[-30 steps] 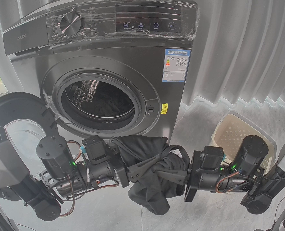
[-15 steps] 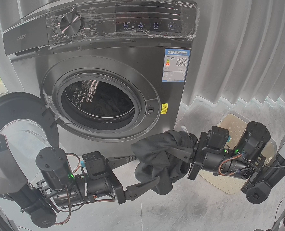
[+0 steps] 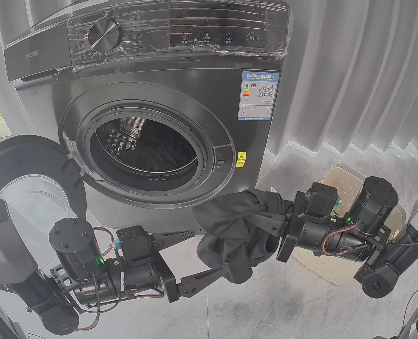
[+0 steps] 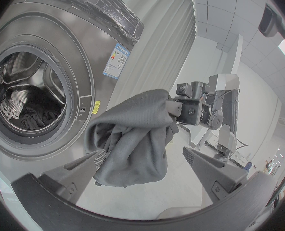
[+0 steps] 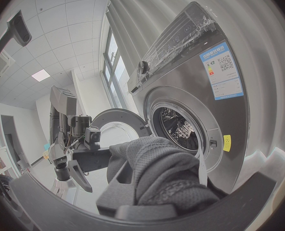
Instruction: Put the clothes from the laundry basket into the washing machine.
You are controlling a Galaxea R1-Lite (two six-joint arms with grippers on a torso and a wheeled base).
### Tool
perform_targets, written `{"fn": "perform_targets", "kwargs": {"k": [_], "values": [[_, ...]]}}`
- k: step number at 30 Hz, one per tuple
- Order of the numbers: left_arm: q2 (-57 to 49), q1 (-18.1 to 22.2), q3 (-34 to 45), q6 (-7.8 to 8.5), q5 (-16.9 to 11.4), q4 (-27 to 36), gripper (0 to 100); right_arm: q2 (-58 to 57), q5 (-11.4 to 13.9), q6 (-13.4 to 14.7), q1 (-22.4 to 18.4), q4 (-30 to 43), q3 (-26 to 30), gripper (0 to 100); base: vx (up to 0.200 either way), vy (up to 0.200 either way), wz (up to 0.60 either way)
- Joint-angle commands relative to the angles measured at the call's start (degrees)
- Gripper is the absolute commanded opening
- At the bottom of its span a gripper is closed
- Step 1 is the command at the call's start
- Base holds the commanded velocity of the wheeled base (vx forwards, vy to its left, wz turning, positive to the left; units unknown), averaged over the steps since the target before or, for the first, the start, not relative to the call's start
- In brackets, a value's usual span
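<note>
Two end effectors meet low in front of the washing machine (image 3: 171,85), whose round door (image 3: 30,175) is swung open to 9 o'clock of the drum opening. The right end effector (image 3: 258,224) is clamped on a dark grey garment (image 3: 232,236), its fingers buried in a bunched fold. The rest of the cloth hangs down in a loose lump above the floor (image 3: 265,307). In the head view the garment sits at about 5 o'clock of the drum opening, outside the machine and lower than the opening's rim.

The left end effector (image 3: 209,253) comes in from 7 o'clock with its fingers spread wide and nothing gripped between them. The left wrist view has the garment (image 4: 133,135) hanging between the two fingers; one fingertip (image 4: 99,158) lies just at the cloth's edge, and the other stands well apart from it.

Inside the drum lies a heap of dark clothes (image 3: 157,151) (also plain in the left wrist view, low in the drum (image 4: 33,116)).

The laundry basket (image 3: 343,184), cream with a perforated wall, stands on the floor at 4 o'clock of the head view, behind the right arm and beside the machine's right side. A pale pleated curtain (image 3: 360,71) hangs behind it at 2 o'clock.
</note>
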Motion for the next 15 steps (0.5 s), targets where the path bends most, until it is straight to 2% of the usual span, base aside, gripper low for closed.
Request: {"fn": "perform_targets", "kwargs": {"k": [1,8,13,15], "values": [[0.61,0.12,0.78,0.66,-0.03,-0.03,100,-1.07,0.14,0.01,0.26,-0.03,-0.03,0,0.0,0.0,0.0],[2.02,0.21,1.22,1.19,-0.03,-0.03,100,-2.39,0.32,0.27,0.78,-0.03,-1.0,0,0.0,0.0,0.0],[4.56,0.29,0.08,3.57,-0.03,-0.03,100,-3.53,0.32,0.36,1.4,0.05,-1.96,0,0.0,0.0,0.0],[5.35,0.56,-1.24,3.92,-0.03,-0.03,100,-3.71,0.32,0.36,1.75,-0.03,-1.96,0,0.0,0.0,0.0]]}}
